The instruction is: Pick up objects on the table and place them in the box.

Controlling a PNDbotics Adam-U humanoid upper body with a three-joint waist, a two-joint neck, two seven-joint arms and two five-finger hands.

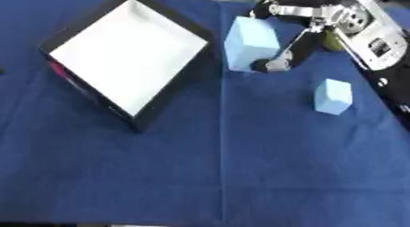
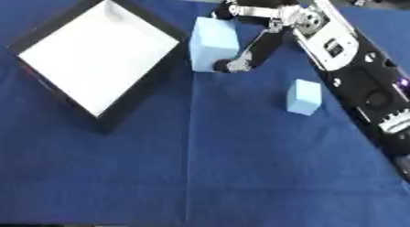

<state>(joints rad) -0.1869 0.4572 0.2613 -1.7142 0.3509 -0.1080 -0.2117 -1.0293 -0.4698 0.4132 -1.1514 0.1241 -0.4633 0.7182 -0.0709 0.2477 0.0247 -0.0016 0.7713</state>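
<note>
Fingers of my right hand [image 2: 260, 31] are curling around the larger blue block [image 2: 214, 44], upper centre; box [image 2: 48, 91] is waiting just left.

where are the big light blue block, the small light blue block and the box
big light blue block [image 1: 250, 40], left eye view, front face
small light blue block [image 1: 333, 97], left eye view, front face
box [image 1: 128, 54], left eye view, white floor

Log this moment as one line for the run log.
right hand: curled round large light-blue block | small light-blue block: on blue cloth | box: empty | left hand: unseen
</note>
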